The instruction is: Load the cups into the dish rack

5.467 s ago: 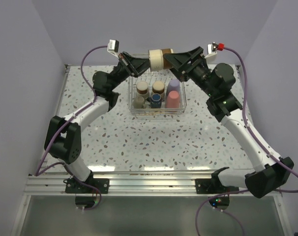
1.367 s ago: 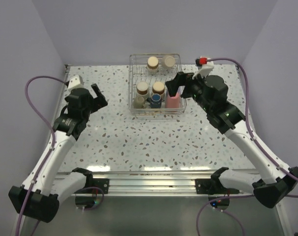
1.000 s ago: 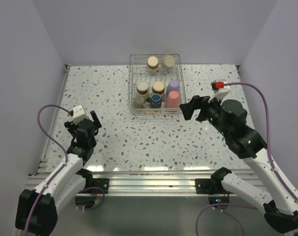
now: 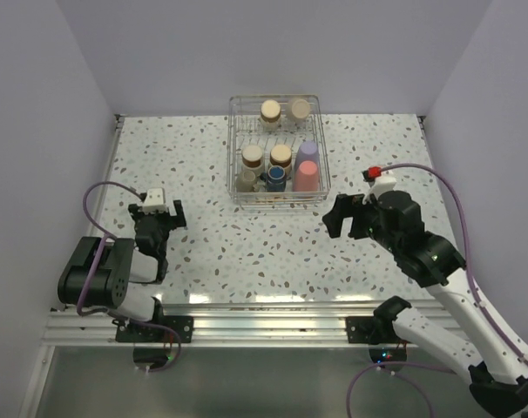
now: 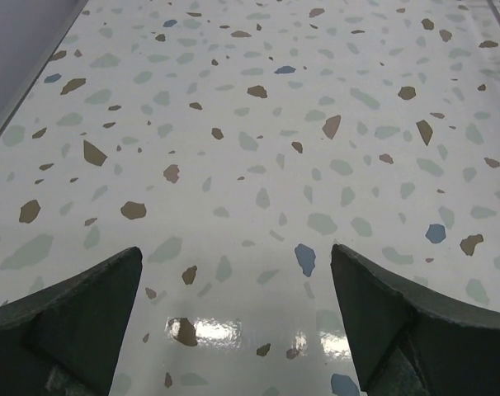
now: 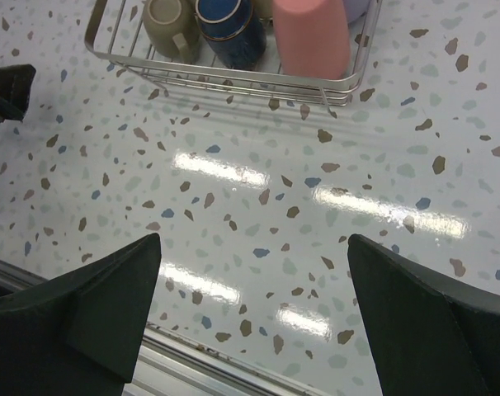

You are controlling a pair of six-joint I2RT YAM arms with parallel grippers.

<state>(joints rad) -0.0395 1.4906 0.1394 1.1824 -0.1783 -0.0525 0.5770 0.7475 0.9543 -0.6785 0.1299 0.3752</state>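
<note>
The dish rack [image 4: 232, 150] stands at the back middle of the table with several cups inside. Two beige cups [image 4: 270, 111] sit in its far end. At its near end are a lavender cup [image 4: 308, 151], a pink cup [image 4: 307, 177], a dark mug [image 4: 275, 179] and two tan-topped ones [image 4: 252, 157]. In the right wrist view the rack [image 6: 233, 78], pink cup [image 6: 310, 37] and dark mug [image 6: 229, 29] show at the top. My left gripper [image 4: 158, 212] [image 5: 235, 250] is open over bare table at the near left. My right gripper [image 4: 344, 218] [image 6: 254, 239] is open, right of the rack and nearer than it.
The speckled table ends at an aluminium rail [image 4: 264, 324] at the near edge, which also shows in the right wrist view [image 6: 192, 363]. Walls close in the left, back and right sides. The left arm is folded low beside its base [image 4: 98, 279].
Both arms have drawn back from the rack toward the near edge. The left arm has folded down by its base. The cup held between the grippers now sits in the rack's far end; the near-end cups have not moved.
</note>
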